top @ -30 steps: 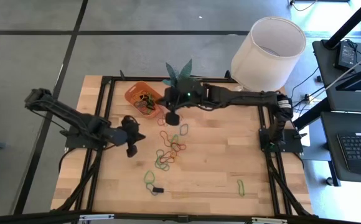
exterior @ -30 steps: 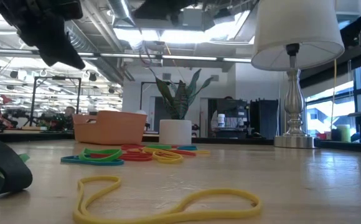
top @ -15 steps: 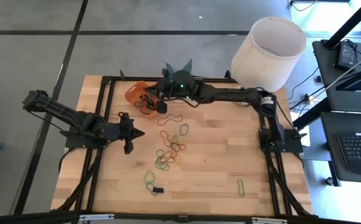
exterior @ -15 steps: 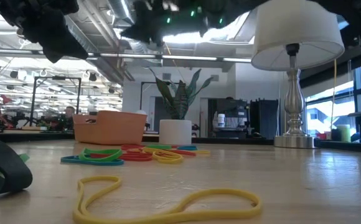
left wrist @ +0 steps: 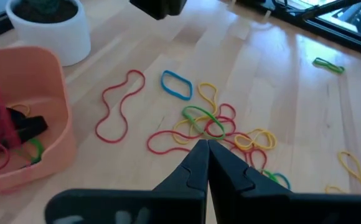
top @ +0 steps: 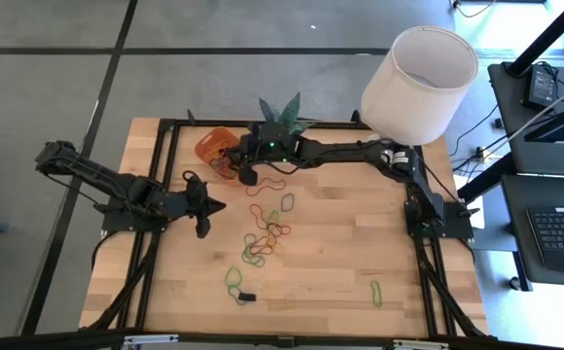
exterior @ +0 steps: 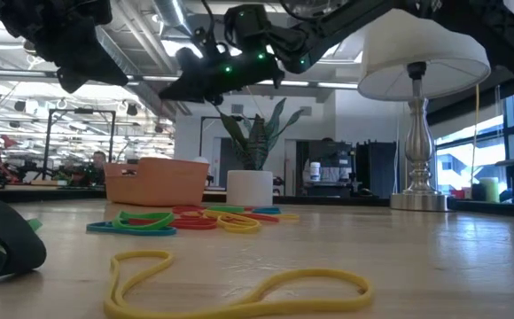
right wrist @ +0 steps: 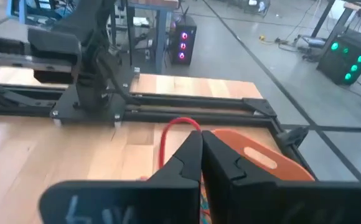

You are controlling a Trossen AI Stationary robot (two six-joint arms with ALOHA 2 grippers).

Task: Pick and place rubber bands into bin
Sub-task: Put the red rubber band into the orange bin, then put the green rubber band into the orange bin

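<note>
While the right gripper (top: 246, 176) hangs over the near edge of the orange bin (top: 211, 148), its two fingers are pressed together on a thin red rubber band (right wrist: 171, 134), which loops up from between them. The bin stands at the far left part of the wooden table (top: 340, 243), just beside the white plant pot (left wrist: 51, 28), and it has some bands inside; many more rubber bands (top: 265, 238) lie loose in the middle of the table. The left gripper (top: 204, 204) waits above the table, near the bin, with its fingers together and nothing between them.
</note>
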